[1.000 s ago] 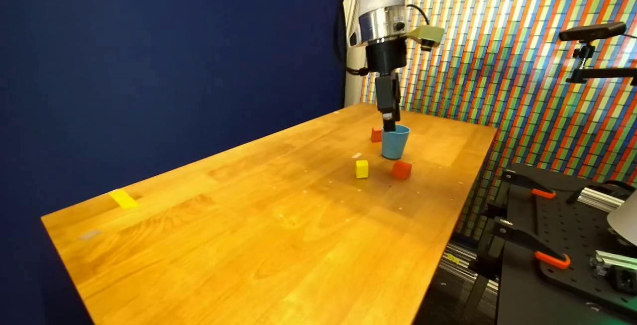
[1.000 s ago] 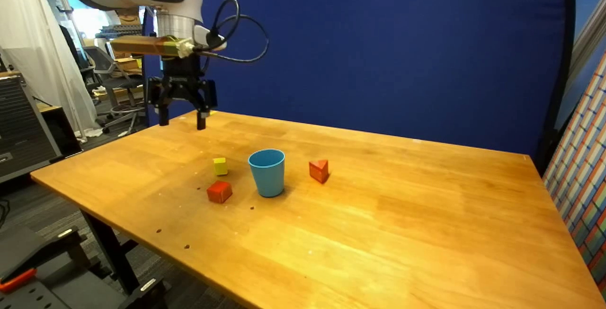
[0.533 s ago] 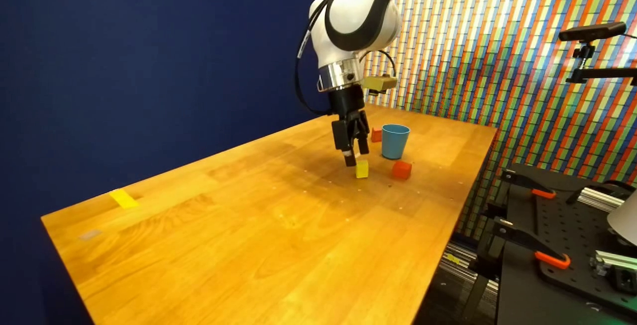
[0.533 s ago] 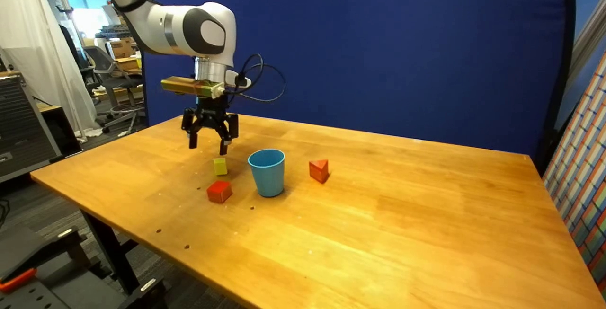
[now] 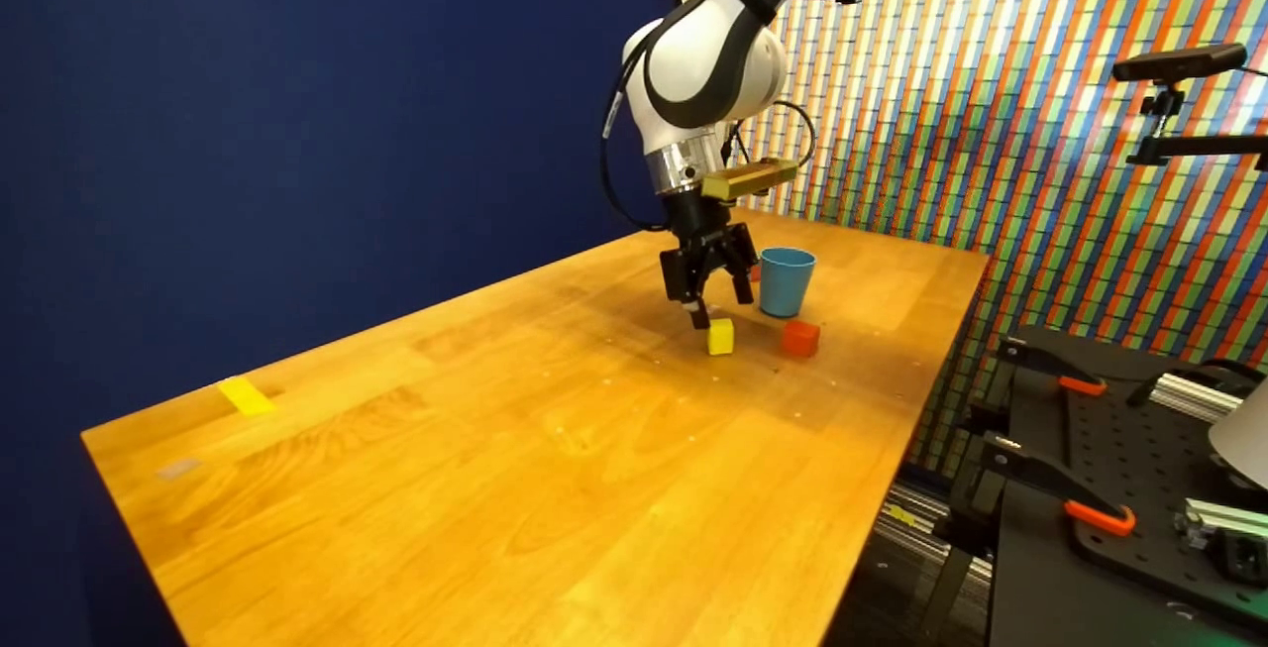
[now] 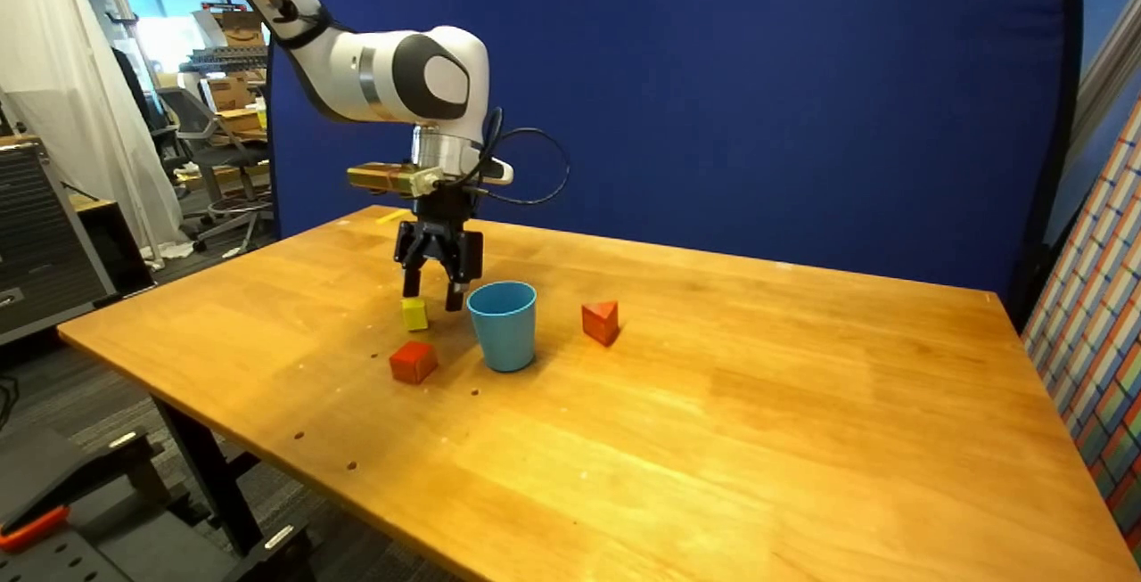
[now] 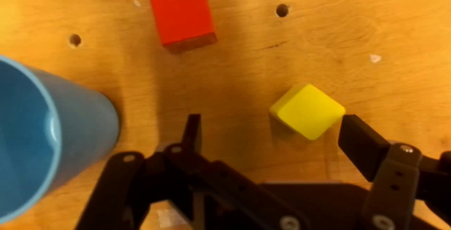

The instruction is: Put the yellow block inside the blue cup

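Note:
The yellow block (image 5: 720, 337) stands on the wooden table in both exterior views (image 6: 415, 315). In the wrist view the yellow block (image 7: 310, 112) lies just ahead of the gap between the fingertips, nearer the right finger (image 7: 363, 143). The light-blue cup (image 6: 506, 332) stands upright beside it, and in the wrist view the cup (image 7: 82, 117) is at the left edge, its visible inside bare. My gripper (image 7: 271, 126) is open and empty, low above the table behind the block in an exterior view (image 6: 433, 297). It also shows between block and cup side in an exterior view (image 5: 723, 310).
A red block (image 6: 413, 362) lies near the yellow block and cup; it also shows in the wrist view (image 7: 183, 13). An orange-red triangular block (image 6: 600, 322) stands on the cup's far side. A blue screen (image 6: 713, 101) rises behind the table.
My gripper has come down from high above the table to close by the yellow block, then shifted toward the cup and turned slightly. It stays open. The blocks and cup have not moved.

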Controlling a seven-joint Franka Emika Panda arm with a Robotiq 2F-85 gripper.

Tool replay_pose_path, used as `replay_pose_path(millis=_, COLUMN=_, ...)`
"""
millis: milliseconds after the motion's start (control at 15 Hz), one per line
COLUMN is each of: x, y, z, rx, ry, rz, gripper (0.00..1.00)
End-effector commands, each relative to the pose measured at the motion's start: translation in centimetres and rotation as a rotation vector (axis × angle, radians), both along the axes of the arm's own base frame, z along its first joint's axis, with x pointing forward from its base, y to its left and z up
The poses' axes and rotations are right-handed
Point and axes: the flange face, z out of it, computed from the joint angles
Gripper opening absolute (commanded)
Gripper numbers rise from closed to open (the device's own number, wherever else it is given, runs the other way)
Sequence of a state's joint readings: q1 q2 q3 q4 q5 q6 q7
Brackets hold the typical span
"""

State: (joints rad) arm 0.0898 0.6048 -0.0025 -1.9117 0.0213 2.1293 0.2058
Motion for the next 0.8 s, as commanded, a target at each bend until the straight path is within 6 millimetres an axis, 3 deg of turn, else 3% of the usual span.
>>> replay_pose_path(millis=0, x=-1.9, y=-0.6, z=1.2, rx=-0.004, ry=0.040, rz=-0.101, gripper=1.00)
replay_pose_path(millis=267, x=-1.9, y=1.0, z=0.8, rx=0.016, ry=0.054, rz=-0.104, gripper=1.00)
replay_pose_path(millis=333, x=-1.8, y=1.4, z=0.7, rx=0.016, ry=0.057, rz=-0.100, gripper=0.75)
replay_pose_path(millis=400, x=-1.9, y=1.6, z=0.7, rx=0.007, ry=0.059, rz=-0.101, gripper=0.74)
replay_pose_path(millis=733, x=-2.2, y=1.7, z=0.6, rx=-0.025, ry=0.061, rz=-0.133, gripper=0.35)
